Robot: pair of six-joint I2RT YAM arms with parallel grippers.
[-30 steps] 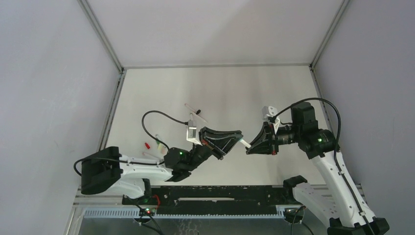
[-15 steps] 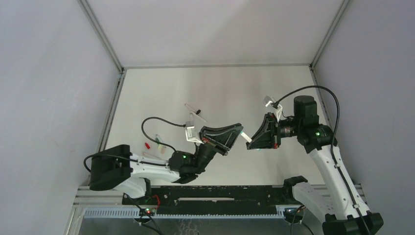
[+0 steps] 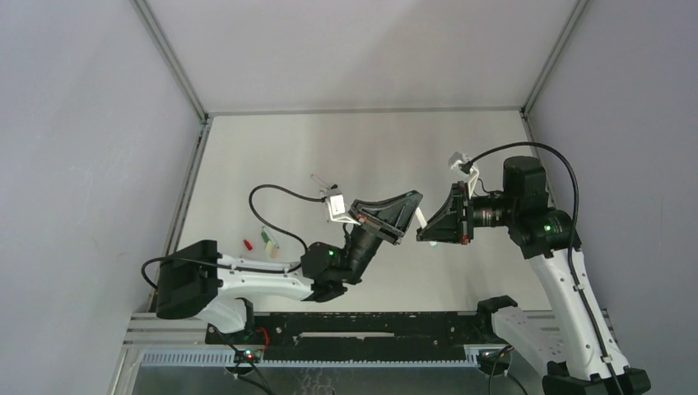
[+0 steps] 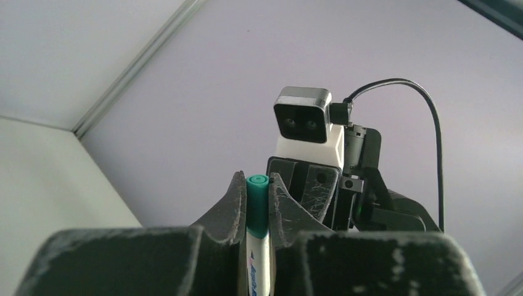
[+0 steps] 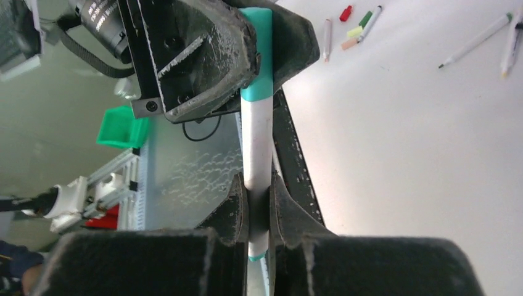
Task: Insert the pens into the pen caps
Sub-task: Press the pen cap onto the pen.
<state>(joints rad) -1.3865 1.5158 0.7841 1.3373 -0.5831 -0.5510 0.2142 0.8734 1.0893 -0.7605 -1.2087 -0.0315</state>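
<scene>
The left gripper (image 4: 254, 190), jaws clenched on the teal cap (image 5: 262, 55), meets the right gripper (image 5: 259, 192), whose jaws grasp the white pen (image 5: 258, 142), both above the bench (image 3: 329, 148), probably to align them.

Teal cap (image 5: 258, 55), white pen barrel (image 5: 258, 142): smooth plastic; right pincer (image 5: 259, 185) pads (image 5: 237, 206) scuffed, rough black; table (image 5: 401, 154) matt white.

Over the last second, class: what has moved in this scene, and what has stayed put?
Both claws moved up in the overhead view. The left claw also swung right, staying close to the right claw, so the teal cap it grips still meets the pen that the right claw holds. Neither grip was let go. The loose caps on the table stayed put.
</scene>
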